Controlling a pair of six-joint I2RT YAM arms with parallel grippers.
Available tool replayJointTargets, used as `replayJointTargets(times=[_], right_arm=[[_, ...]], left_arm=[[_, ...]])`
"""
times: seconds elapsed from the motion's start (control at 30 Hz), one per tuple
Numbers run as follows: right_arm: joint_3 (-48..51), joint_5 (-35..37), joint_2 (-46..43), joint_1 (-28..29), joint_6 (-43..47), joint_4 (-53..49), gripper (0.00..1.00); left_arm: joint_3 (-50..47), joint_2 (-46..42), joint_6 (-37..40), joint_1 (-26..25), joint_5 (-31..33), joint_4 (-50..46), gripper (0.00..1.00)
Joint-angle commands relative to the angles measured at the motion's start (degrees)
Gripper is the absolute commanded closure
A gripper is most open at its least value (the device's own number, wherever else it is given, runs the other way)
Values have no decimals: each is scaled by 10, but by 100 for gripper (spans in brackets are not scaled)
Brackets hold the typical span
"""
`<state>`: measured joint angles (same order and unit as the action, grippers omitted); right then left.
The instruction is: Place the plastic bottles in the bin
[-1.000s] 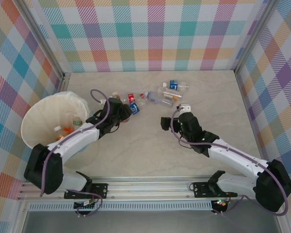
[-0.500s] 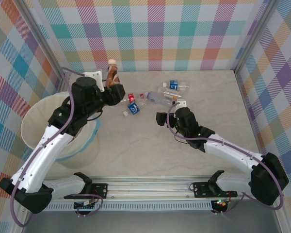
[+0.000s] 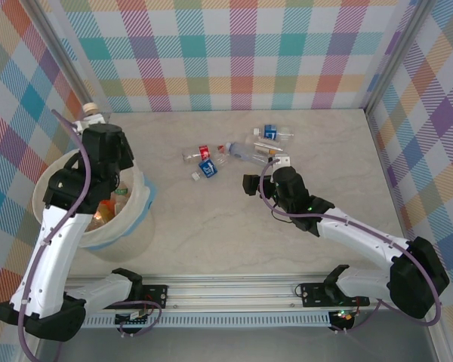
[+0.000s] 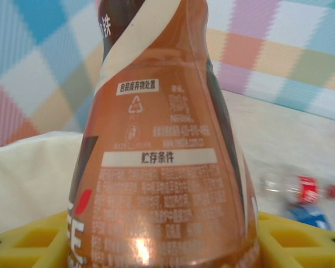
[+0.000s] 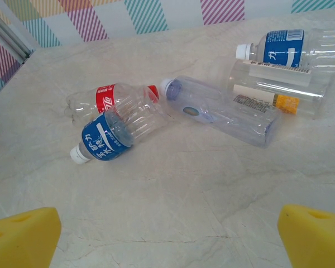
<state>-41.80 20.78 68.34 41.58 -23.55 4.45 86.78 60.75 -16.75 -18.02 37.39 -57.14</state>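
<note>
operator: how far along is the clearing?
observer: partway. a few bottles (image 3: 103, 211) lie in the bin (image 3: 136, 243), at the left of the top view. orange labels and a green label show there, but the arm hides the exact count.
operator: and the left gripper?
observer: left gripper (image 4: 167, 248) is clamped on a brown bottle (image 4: 162, 139), upright between its yellow pads (image 4: 28, 243), above the bin's upper edge in the top view. that bottle looks ready for release and is not yet dropped.
operator: what is left?
observer: a cluster on the table (image 5: 173, 184), upper middle of the top view. the right wrist view shows five: a red-label bottle (image 5: 111, 97) touching a blue-label bottle (image 5: 109, 139), a clear bottle (image 5: 218, 109) just beside them, and two more (image 5: 282, 67) at the upper right, side by side.
operator: right gripper?
observer: right gripper (image 5: 167, 231) stands wide and empty, near the cluster and facing it. several more trips seem needed.
</note>
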Motion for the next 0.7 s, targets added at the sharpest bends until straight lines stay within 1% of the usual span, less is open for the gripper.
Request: replayJointTargets(times=[0.0, 0.03, 0.13, 0.17, 0.2, 0.3, 0.33, 0.4, 0.47, 0.5, 0.53, 0.57, 0.6, 0.67], right_arm=[[-8, -1, 0, -3, -4, 16, 0], [-9, -2, 2, -3, -4, 17, 0], [-13, -6, 10, -3, -4, 16, 0], [-16, -8, 12, -3, -4, 15, 0], [-18, -9, 14, -3, -3, 15, 0], [-22, -12, 20, -3, -5, 15, 0], [-22, -12, 21, -3, -7, 15, 0], [-21, -12, 22, -3, -13, 17, 0], [-18, -13, 22, -3, -17, 22, 0], [-17, -13, 23, -3, -19, 24, 0], [-16, -14, 24, -3, -21, 25, 0], [-16, -15, 24, -3, -21, 26, 0], [-17, -16, 24, -3, -24, 26, 0], [-16, -17, 22, -3, -28, 25, 0]], left_arm=[[-35, -36, -22, 31, 80, -39, 36], [-45, -42, -38, 40, 89, -46, 31], [-52, -48, -56, 54, 91, -64, 7], [-49, -46, -56, 55, 85, -69, 2], [-45, -43, -57, 55, 77, -72, 0], [-26, -39, -55, 55, 27, -69, 0], [-21, -41, -51, 55, -4, -60, 0], [-16, -48, -46, 55, -82, -30, 0], [-19, -49, -44, 51, -186, 6, 0], [-19, -44, -48, 43, -232, 22, 0], [-19, -36, -52, 30, -259, 35, 0], [-19, -25, -53, 6, -272, 47, 0], [-17, -12, -52, -22, -268, 55, 0], [-6, 28, -27, -102, -224, 67, 0]])
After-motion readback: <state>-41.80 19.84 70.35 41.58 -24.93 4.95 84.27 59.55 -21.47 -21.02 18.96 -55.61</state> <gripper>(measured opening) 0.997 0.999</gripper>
